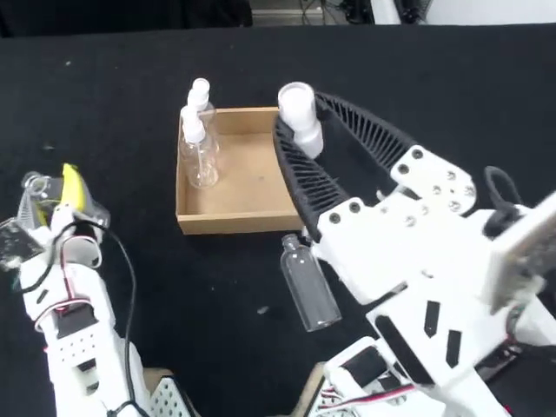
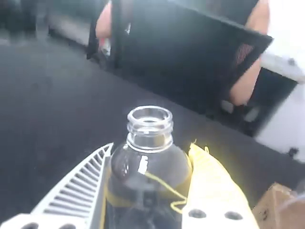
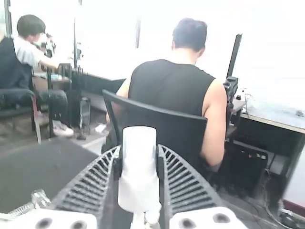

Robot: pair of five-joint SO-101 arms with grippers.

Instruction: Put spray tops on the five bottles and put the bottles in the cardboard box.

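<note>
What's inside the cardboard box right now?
Two capped bottles stand in the far left corner of the cardboard box; the floor beside them is bare. The right gripper, holding a spray top, hides its far right corner.

Lab or shared office, by the look of it. Black-covered worktop (image 1: 104, 104), office chair (image 3: 157, 124) just past it at 12 o'clock. Desks (image 3: 271, 117) loaded with gear behind that, loose cables (image 3: 259, 202) on the floor.

The bottle (image 2: 143, 162) is clear glossy plastic, the spray top (image 3: 138, 167) smooth white plastic, the box (image 1: 234, 222) matt brown cardboard.
</note>
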